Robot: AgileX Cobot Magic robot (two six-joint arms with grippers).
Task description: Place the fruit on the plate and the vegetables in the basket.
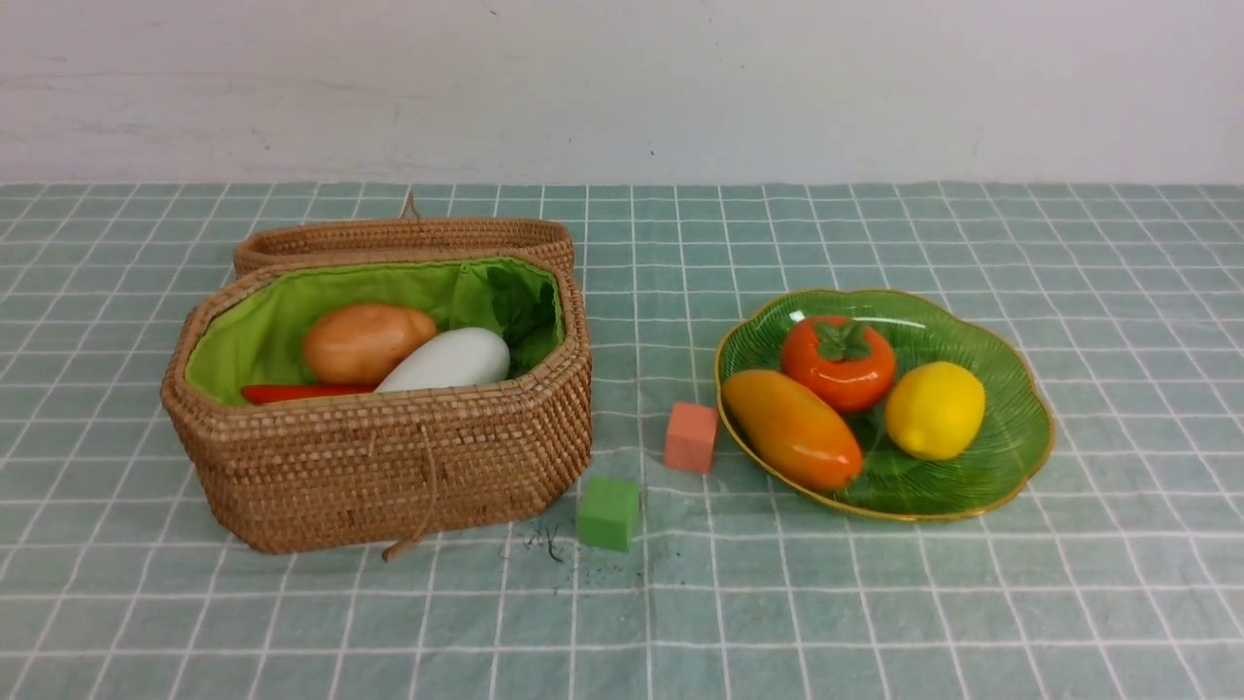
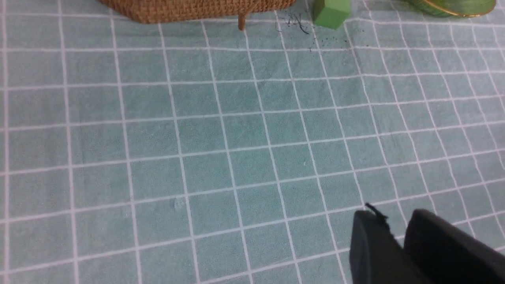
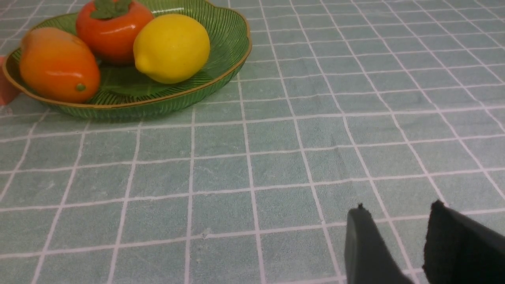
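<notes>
The plate (image 1: pixel 1011 428) on the right holds the fruit: a persimmon (image 1: pixel 838 362), a mango (image 1: pixel 792 428) and a lemon (image 1: pixel 935 408). On the left, the open basket (image 1: pixel 389 457) holds vegetables: a potato (image 1: pixel 364 340), a white radish-like piece (image 1: pixel 447 360) and a red pepper (image 1: pixel 301 392). Neither arm shows in the front view. My left gripper (image 2: pixel 391 216) hovers over bare cloth, well short of the basket (image 2: pixel 189 10), fingers nearly together and empty. My right gripper (image 3: pixel 398 208) stands open and empty over the cloth, off to the side of the plate (image 3: pixel 158 106).
The basket's wicker lid (image 1: pixel 403 238) lies folded back behind it. An orange cube (image 1: pixel 691 437) sits just left of the plate, and a green cube (image 1: pixel 608 512) stands by the basket's front right corner. A checked green cloth covers the table.
</notes>
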